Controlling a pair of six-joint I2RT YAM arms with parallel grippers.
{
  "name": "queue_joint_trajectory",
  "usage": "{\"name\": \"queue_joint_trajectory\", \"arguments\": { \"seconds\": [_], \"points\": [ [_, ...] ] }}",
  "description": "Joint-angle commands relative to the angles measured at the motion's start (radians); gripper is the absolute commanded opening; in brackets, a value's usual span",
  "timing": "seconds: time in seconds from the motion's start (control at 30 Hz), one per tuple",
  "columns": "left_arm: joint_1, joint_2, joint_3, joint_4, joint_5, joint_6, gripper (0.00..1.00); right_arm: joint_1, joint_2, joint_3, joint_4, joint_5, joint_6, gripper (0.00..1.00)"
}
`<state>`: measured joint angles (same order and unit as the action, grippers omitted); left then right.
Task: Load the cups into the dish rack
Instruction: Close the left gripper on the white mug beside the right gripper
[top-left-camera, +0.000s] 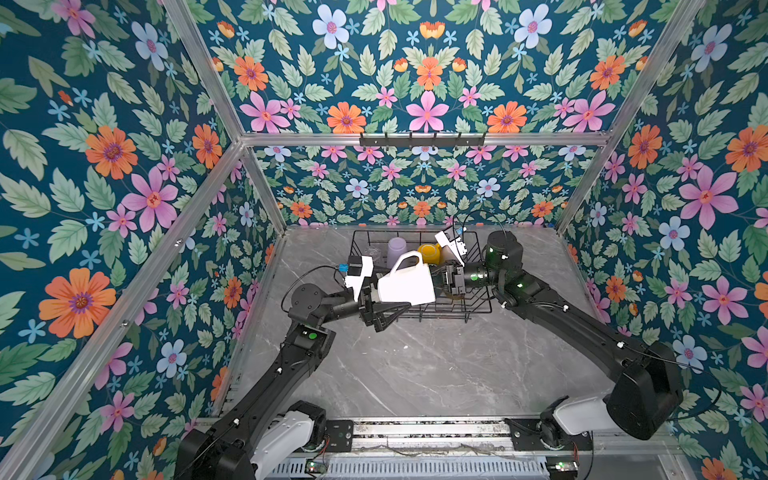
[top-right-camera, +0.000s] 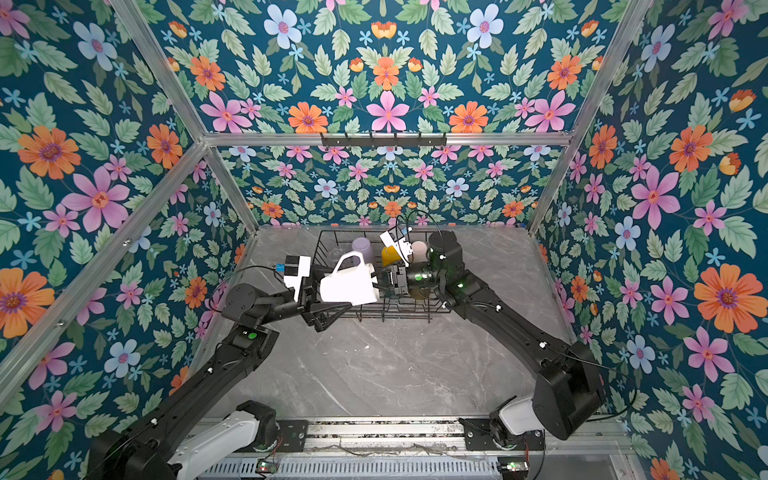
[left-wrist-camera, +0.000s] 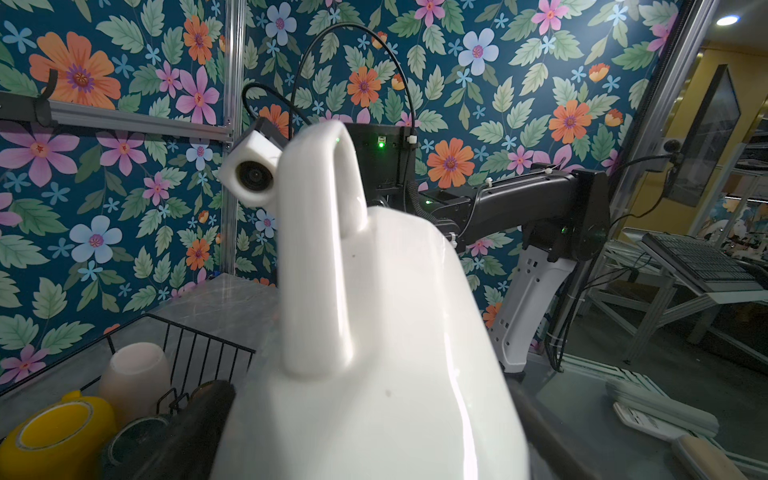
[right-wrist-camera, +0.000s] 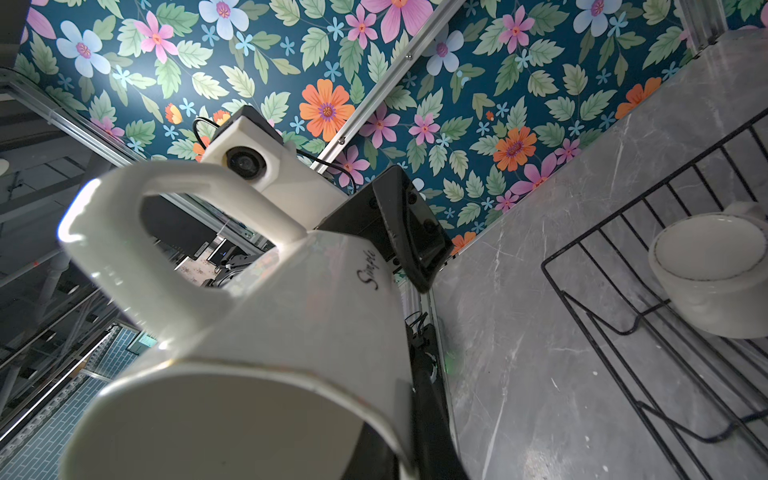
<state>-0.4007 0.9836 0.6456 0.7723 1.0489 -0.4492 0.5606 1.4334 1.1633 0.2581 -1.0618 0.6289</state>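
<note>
A white mug (top-left-camera: 405, 282) (top-right-camera: 349, 284) hangs on its side, handle up, over the front left corner of the black wire dish rack (top-left-camera: 374, 232) (top-right-camera: 332, 232). My right gripper (top-left-camera: 436, 282) (right-wrist-camera: 399, 449) is shut on the mug's rim. My left gripper (top-left-camera: 390, 297) (left-wrist-camera: 374, 415) stands open with the mug's base between its fingers. In the rack sit a lilac tumbler (top-left-camera: 398, 249), a yellow mug (top-left-camera: 429, 252) (left-wrist-camera: 58, 432), a cream cup (top-right-camera: 419, 249) (left-wrist-camera: 135, 374) and a dark green mug (left-wrist-camera: 137, 436). The right wrist view shows an upturned pale cup (right-wrist-camera: 715, 270) inside the rack (right-wrist-camera: 648, 195).
The rack stands at the back of the grey marble table (top-left-camera: 415, 365), close to the flowered back wall. A black hook rail (top-left-camera: 422, 139) is fixed high on that wall. Aluminium frame posts (top-left-camera: 266, 187) run up the corners.
</note>
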Motion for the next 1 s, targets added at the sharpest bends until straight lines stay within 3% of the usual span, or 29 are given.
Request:
{"name": "queue_joint_trajectory", "arguments": {
  "seconds": [0.0,0.4,0.53,0.7,0.83,0.97],
  "points": [
    [0.001,-0.004,-0.001,0.051,0.020,-0.015,0.99,0.008,0.008,0.016,0.079,-0.019,0.013,0.00],
    [-0.001,0.010,-0.012,0.114,0.069,-0.058,0.94,0.026,0.055,0.055,0.083,-0.031,0.021,0.00],
    [0.000,0.012,-0.012,0.128,0.077,-0.066,0.86,0.035,0.073,0.067,0.077,-0.038,0.023,0.00],
    [0.000,0.010,-0.012,0.133,0.086,-0.066,0.63,0.036,0.076,0.071,0.066,-0.027,0.021,0.00],
    [0.000,0.007,-0.012,0.136,0.088,-0.066,0.33,0.036,0.078,0.079,0.050,-0.012,0.021,0.00],
    [0.000,0.002,-0.011,0.134,0.082,-0.062,0.08,0.036,0.075,0.085,0.022,0.017,0.012,0.13]
  ]
}}
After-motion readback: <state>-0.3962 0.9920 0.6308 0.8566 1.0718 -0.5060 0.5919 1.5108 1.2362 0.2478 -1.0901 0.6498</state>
